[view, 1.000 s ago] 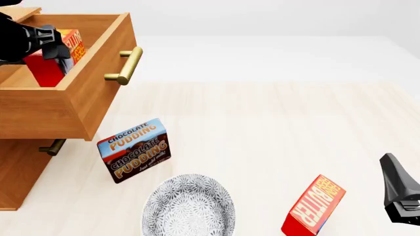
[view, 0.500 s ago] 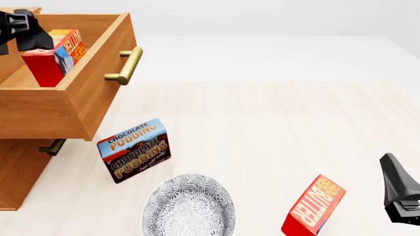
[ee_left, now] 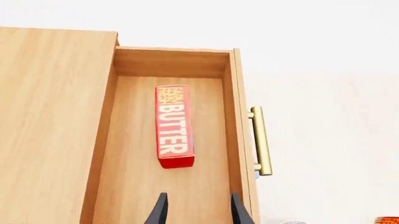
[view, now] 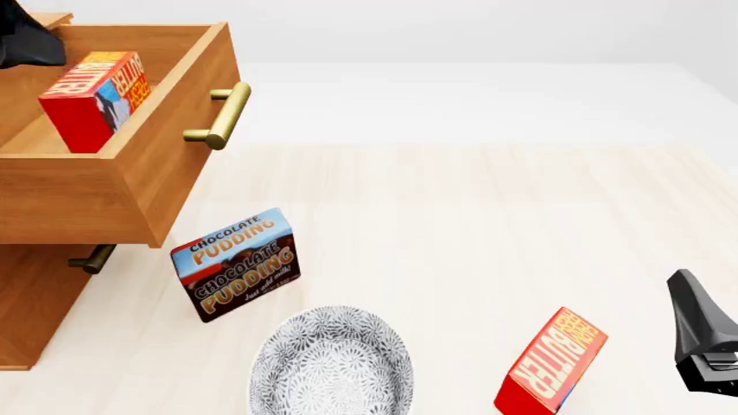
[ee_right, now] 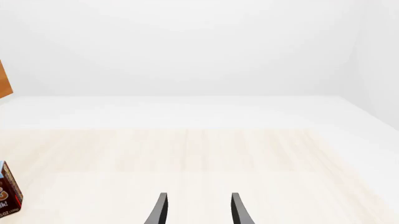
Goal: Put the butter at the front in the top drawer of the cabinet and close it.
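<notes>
Butter (view: 95,98) resting inside the pulled-out top drawer (view: 138,173) of the cabinet (view: 34,303), free of any grip, so the placing half looks done and only the closing remains. Left claw (ee_left: 198,210) spread and empty, poised above the drawer's floor with the brass handle (ee_left: 260,140) off to one side, probably the next thing to push. Right claw (ee_right: 198,210) likewise spread, idle over bare bench (view: 485,225), near the second butter carton (view: 551,363).

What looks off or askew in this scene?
Nothing damaged or spilled. The honey-brown wooden top drawer hangs open with a red butter carton inside. A brown-and-blue pudding box and second red butter carton sit skewed on the table.
</notes>
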### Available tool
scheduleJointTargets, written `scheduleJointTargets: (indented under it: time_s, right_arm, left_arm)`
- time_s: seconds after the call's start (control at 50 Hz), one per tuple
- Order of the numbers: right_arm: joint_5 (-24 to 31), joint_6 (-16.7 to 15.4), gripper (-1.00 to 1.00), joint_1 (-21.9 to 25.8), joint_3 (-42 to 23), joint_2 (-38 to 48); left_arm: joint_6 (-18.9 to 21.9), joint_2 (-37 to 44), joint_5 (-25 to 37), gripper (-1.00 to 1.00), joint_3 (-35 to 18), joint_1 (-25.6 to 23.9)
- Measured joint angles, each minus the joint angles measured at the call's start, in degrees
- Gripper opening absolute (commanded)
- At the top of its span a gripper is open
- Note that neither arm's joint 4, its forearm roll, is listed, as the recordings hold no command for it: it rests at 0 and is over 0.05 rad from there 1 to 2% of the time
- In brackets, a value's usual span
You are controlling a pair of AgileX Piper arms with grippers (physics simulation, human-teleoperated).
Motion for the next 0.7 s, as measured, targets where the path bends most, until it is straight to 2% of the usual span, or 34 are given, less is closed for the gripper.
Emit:
scheduleJointTargets:
  time_s: [0.2,0.7]
  right_arm:
    - [0.0,0.0,1.0,0.0,0.0,0.0]
    - [0.0,0.0,1.0,0.0,0.0,0.0]
  left_arm:
    - [2.0,-0.4,0.2,1.0,-1.6,-6.8]
    - [2.4,4.9,-3.9,1.0,-3.6,-18.3]
